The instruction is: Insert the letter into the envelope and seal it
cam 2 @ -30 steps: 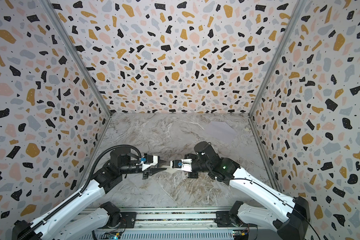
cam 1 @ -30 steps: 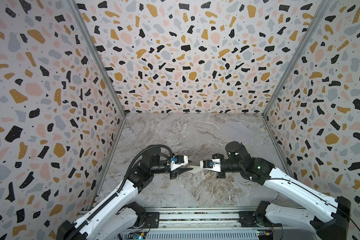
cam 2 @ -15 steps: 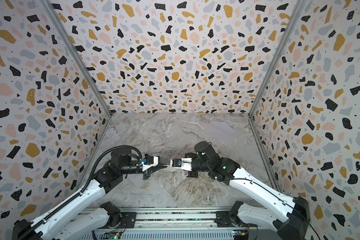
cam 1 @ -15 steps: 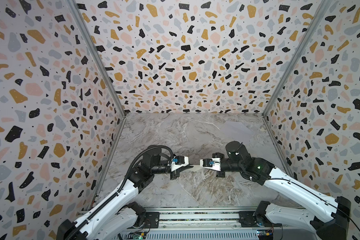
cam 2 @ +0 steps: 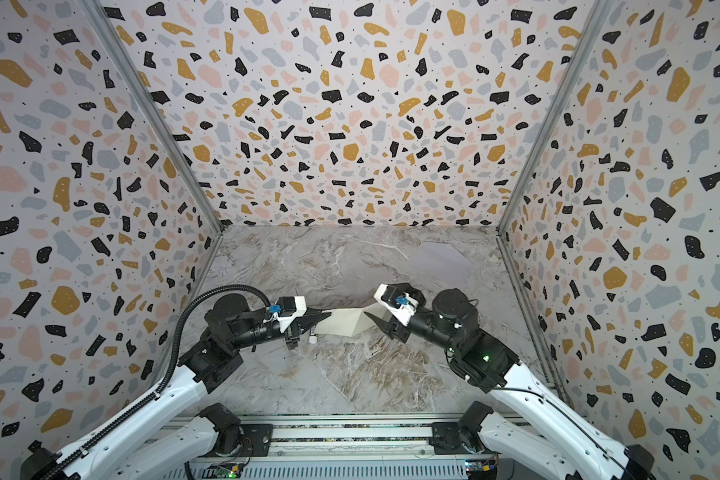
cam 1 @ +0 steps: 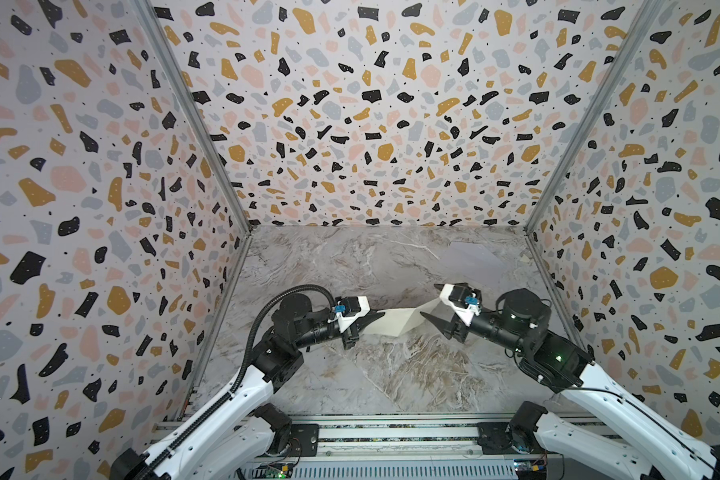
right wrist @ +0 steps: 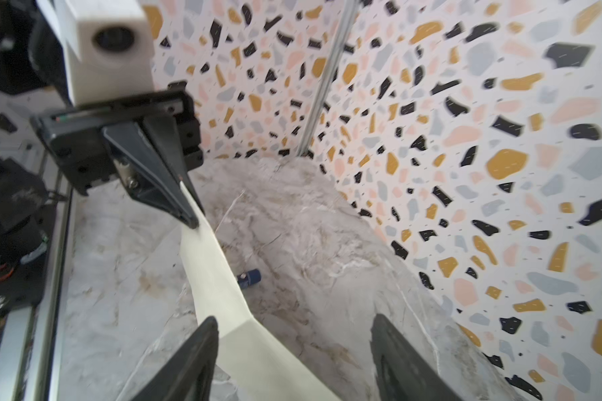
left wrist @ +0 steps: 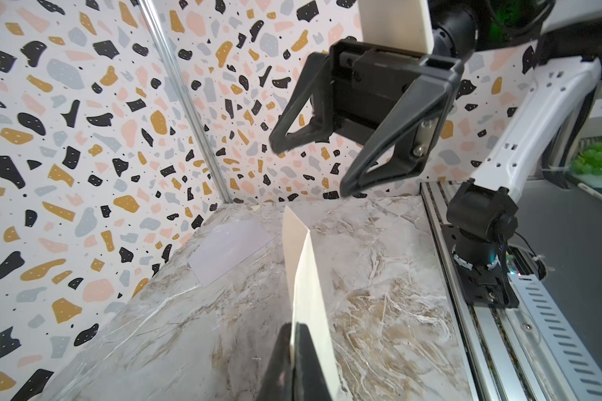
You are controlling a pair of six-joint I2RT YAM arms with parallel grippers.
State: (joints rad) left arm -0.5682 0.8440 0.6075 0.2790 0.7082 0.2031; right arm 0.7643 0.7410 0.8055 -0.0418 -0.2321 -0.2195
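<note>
**Right gripper lets go; letter now hangs from the left alone**

The right gripper point(left wrist: 310, 166) has just opened. A second ago its jaws were pressed together on one end of the letter point(cam 1: 391, 322), a pale tan folded paper sheet. Now they stand spread wide, with the letter's end still between them. In the right wrist view the sheet's free end runs just beside one open finger, and I cannot tell whether they touch.

The left gripper point(right wrist: 188, 217) has shut in the same second and pinches the opposite end of the sheet. The letter juts out from it above the grey marbled table point(cam 1: 350, 266), bent at a crease, its far end tilted up toward the right gripper.

The envelope point(cam 1: 468, 259), a plain pale grey-lavender paper rectangle, lies flat near the far right corner of the table, well apart from both grippers and untouched.

This looks like a handover or a regrasp. The left arm carries the letter, and the right arm seems free to fetch or hold open the envelope. Insertion and sealing are both still to do.
</note>
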